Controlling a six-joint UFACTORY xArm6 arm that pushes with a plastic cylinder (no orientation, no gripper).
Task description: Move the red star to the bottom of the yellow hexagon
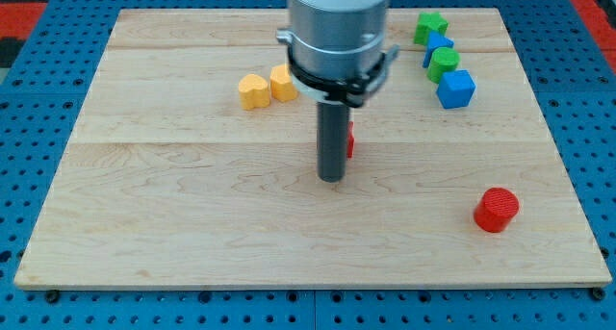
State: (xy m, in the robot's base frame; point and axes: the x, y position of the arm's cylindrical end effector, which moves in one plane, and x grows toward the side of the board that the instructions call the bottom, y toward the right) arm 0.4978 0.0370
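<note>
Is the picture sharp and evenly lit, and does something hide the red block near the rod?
In the camera view, light is even and soft, with only faint shadows beside the blocks, and no strong glare on the wooden board. The arm's grey housing at the view's top looks slightly blurred. The rod, ending at my tip, covers most of the red block, so its shape cannot be told. The red cylinder is sharp.

The rod (332, 138) is hiding most of a red block (349, 139); its shape is not showing. The arm housing (337, 22) is running off the view's top.
</note>
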